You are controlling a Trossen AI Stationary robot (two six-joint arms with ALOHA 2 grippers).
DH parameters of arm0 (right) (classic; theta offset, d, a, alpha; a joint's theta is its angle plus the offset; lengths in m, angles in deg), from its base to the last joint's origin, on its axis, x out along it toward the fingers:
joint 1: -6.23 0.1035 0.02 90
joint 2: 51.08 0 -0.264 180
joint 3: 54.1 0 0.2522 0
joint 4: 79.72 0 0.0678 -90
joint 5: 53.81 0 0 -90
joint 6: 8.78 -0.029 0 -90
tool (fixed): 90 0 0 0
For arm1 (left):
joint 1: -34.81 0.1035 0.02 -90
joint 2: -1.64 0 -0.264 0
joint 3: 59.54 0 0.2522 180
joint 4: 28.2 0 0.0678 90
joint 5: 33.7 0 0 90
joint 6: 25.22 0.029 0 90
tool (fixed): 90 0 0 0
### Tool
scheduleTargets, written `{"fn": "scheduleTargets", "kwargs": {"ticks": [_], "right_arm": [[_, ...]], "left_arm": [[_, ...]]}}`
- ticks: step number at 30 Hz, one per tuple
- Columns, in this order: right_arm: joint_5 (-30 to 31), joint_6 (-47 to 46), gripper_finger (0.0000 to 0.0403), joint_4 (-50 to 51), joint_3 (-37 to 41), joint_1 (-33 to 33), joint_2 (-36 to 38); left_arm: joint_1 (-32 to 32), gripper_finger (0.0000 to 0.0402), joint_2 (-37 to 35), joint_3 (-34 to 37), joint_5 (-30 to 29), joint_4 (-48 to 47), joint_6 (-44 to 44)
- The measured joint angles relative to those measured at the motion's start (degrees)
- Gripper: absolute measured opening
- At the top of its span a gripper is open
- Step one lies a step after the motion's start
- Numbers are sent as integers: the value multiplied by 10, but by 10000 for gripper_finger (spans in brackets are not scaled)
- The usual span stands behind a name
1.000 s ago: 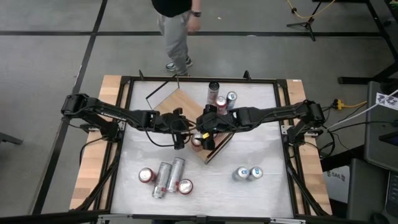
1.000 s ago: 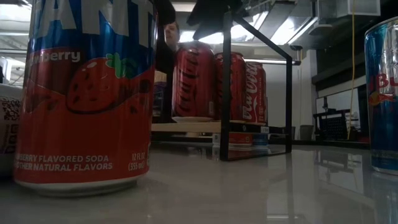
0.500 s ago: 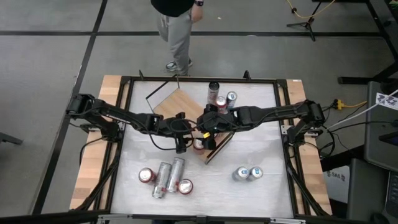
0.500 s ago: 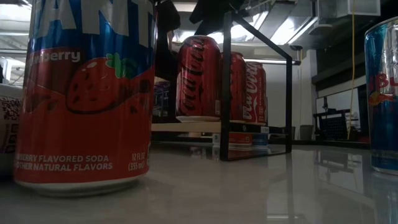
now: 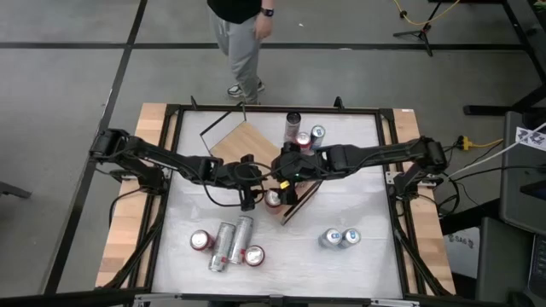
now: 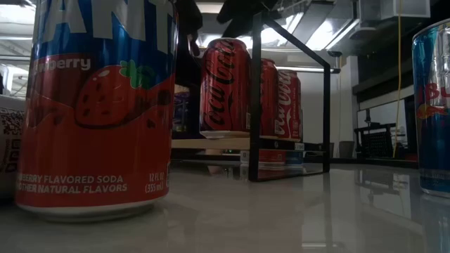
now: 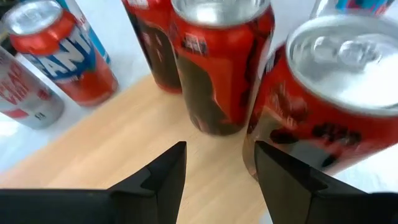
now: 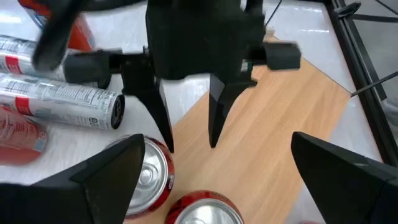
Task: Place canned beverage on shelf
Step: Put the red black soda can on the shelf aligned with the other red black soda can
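Currently the shelf (image 5: 247,141), a light-brown wooden board with thin black wire rails, lies at an angle on the white table (image 5: 358,200), toward its far middle. Both grippers meet over the near end of this board. The left gripper (image 5: 249,181) reaches in from the left; its two dark fingers (image 7: 163,177) stand apart with bare wood between them and grip nothing. Just ahead of them on the board stand red cans (image 7: 221,62), the nearest red can (image 7: 317,106) showing its silver top close beside one finger. In the right wrist view the left gripper (image 8: 186,134) hangs fingers-down over the board with a clear gap between the tips. The right gripper (image 5: 286,166) comes in from the right over the same end of the shelf; its fingers are spread wide and hold nothing, and two red cans (image 8: 149,171) stand below it at the shelf's edge.

Off the shelf, toward the table's near left, several cans (image 5: 229,243) stand or lie together; a blue pair (image 5: 339,237) stands toward the near right. Three more cans (image 5: 303,132) stand beside the shelf's far side. Beyond the table a person (image 5: 239,34) stands on the floor.
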Motion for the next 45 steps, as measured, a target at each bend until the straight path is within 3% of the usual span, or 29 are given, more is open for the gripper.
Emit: {"fn": "scheduleTargets", "kwargs": {"ticks": [8,11,15,18,31,39,45], "right_arm": [[0,-3,395,9,0,0,17],[0,-3,395,14,0,0,26],[1,-4,395,21,-1,0,35],[11,-4,395,28,0,0,39],[44,-15,395,74,0,0,39],[44,-17,395,77,0,0,39],[44,-17,395,77,0,0,39]], "left_arm": [[15,181,-32,0,6,-72,1],[15,181,-44,0,36,-126,1],[-3,181,-41,0,98,-141,-18],[-27,181,-29,0,107,-130,-31],[-102,181,1,-1,46,-54,-110],[-105,181,16,0,-24,-26,-150],[-103,181,16,0,-45,9,-153]]}}
